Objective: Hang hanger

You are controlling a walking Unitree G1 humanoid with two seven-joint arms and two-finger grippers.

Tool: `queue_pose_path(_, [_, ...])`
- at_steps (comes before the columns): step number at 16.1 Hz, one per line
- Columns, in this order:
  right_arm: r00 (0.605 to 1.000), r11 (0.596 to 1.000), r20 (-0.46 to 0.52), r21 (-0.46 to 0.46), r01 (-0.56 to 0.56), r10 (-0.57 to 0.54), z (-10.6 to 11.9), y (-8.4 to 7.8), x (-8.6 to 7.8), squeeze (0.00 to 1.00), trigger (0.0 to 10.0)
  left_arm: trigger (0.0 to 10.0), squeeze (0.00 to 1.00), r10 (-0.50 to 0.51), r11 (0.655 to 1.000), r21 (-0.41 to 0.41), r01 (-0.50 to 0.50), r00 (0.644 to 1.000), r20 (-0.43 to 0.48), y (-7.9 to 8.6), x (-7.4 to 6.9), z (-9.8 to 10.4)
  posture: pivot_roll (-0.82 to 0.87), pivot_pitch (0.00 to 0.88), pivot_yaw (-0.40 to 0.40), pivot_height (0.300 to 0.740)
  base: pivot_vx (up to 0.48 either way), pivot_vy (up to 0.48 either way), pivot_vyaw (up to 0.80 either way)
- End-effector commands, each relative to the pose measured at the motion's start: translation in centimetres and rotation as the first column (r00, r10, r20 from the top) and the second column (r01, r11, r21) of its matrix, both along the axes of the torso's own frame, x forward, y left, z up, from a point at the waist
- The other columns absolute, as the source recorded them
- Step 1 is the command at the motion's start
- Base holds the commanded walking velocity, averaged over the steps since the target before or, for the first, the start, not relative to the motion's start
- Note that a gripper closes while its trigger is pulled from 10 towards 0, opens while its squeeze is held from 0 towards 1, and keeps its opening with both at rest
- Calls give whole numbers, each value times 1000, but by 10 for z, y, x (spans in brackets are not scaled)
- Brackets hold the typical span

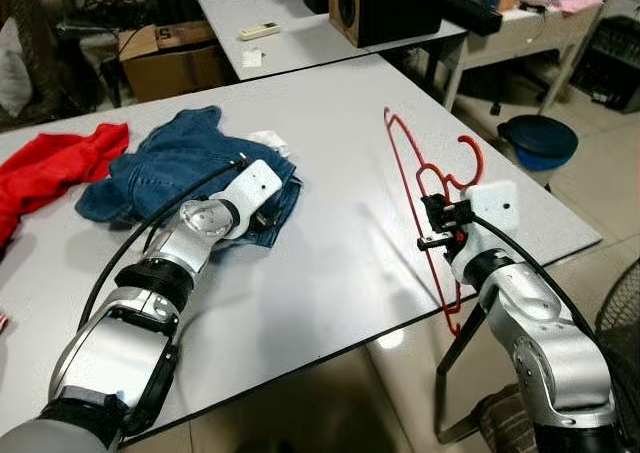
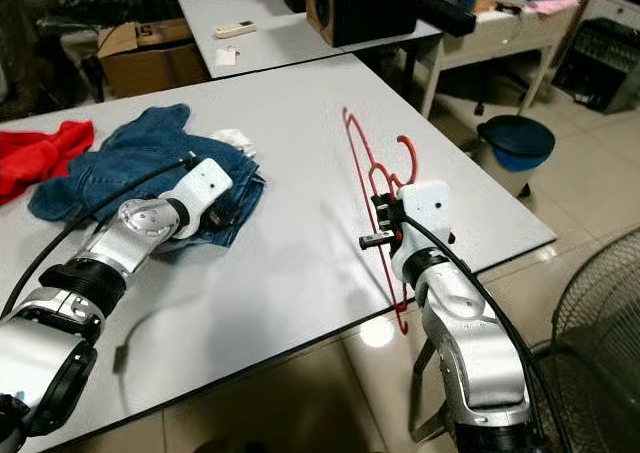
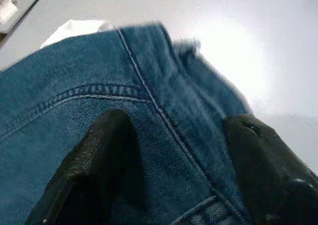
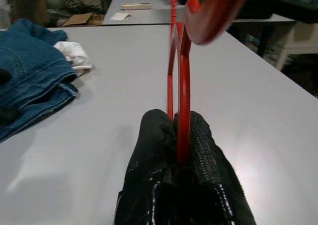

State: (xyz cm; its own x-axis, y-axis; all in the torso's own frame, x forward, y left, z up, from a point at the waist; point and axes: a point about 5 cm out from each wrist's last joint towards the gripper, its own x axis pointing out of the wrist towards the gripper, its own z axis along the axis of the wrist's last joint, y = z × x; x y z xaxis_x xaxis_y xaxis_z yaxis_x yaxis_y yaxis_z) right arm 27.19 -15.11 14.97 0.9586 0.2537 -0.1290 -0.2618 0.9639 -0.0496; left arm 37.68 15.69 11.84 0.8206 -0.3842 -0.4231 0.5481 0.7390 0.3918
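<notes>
A thin red hanger (image 4: 183, 86) is held edge-up over the right side of the white table (image 1: 340, 273), its hook (image 1: 472, 151) pointing up and to the right. My right gripper (image 1: 440, 223) is shut on the hanger's wire, pinching it between both fingertips (image 4: 198, 135). My left gripper (image 1: 262, 218) rests at the near right edge of a crumpled pair of blue jeans (image 1: 170, 163). Its fingers (image 3: 99, 150) stand open, spread to either side of a denim seam (image 3: 164, 120).
A red garment (image 1: 50, 168) lies at the table's left, and a white cloth (image 1: 268, 139) peeks out behind the jeans. Beyond are a second table with a remote (image 1: 259, 31) and a speaker (image 1: 375, 3), plus a cardboard box (image 1: 165, 58). A blue bin (image 1: 538, 141) and a fan (image 1: 620, 323) stand to the right.
</notes>
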Motion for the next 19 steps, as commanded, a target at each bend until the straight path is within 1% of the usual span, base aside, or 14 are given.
queue_pose_path(1, [999,999,17,0,-32,32,4,6,4,0,10000,10000,0,-16,991,-132,14,1000,-18,-9,-1,3,-6,0,34,740,0,0,0])
queue_pose_path(2, [999,999,18,0,-35,35,4,7,5,0,10000,7922,0,-28,993,-113,25,999,-23,-9,-2,0,-5,0,33,740,0,0,0])
queue_pose_path(3, [999,999,19,1,-38,37,4,8,5,0,10000,0,0,-31,998,-53,29,999,-30,-7,-4,-5,-10,0,37,740,0,0,0])
queue_pose_path(5, [999,999,17,1,-35,35,2,7,4,0,10000,0,0,-45,998,41,50,993,-108,9,-12,-20,-17,0,51,740,0,0,0])
queue_pose_path(7, [999,1000,18,2,-29,29,2,6,3,0,10000,0,0,-41,996,79,51,992,-118,14,-13,-23,-26,0,61,740,0,0,0])
queue_pose_path(9, [1000,1000,19,2,-21,21,2,5,2,0,10000,0,0,-20,992,124,33,995,-102,18,-12,-22,-38,0,74,740,0,0,0])
queue_pose_path(11, [1000,1000,20,2,-12,12,2,4,1,0,10000,0,0,-21,991,132,35,994,-103,18,-12,-22,-48,0,85,740,0,0,0])
queue_pose_path(12, [1000,1000,20,2,-5,5,2,3,-1,0,10000,0,0,-30,992,119,42,995,-98,16,-12,-22,-56,0,93,740,0,0,0])
queue_pose_path(13, [1000,1000,19,2,1,-1,1,2,-2,0,10000,0,0,-53,994,89,61,995,-88,12,-12,-20,-60,0,96,740,0,0,0])
queue_pose_path(15, [1000,1000,21,-1,9,-9,1,1,-2,0,10000,0,0,-118,992,31,119,992,-33,-2,-10,-15,-69,0,102,740,0,0,0])
queue_pose_path(17, [1000,1000,24,-4,13,-13,2,0,-2,0,10000,0,0,-150,988,25,150,989,-6,-9,-11,-14,-74,0,105,740,0,0,0])
queue_pose_path(18, [1000,1000,27,-6,14,-14,3,-1,-2,0,10000,0,0,-186,983,6,186,982,26,-16,-11,-12,-79,0,107,740,0,0,0])
queue_pose_path(19, [1000,1000,28,-8,15,-15,3,-1,-2,0,10000,0,0,-258,966,-4,258,965,45,-24,-15,-12,-84,0,112,740,0,0,0])
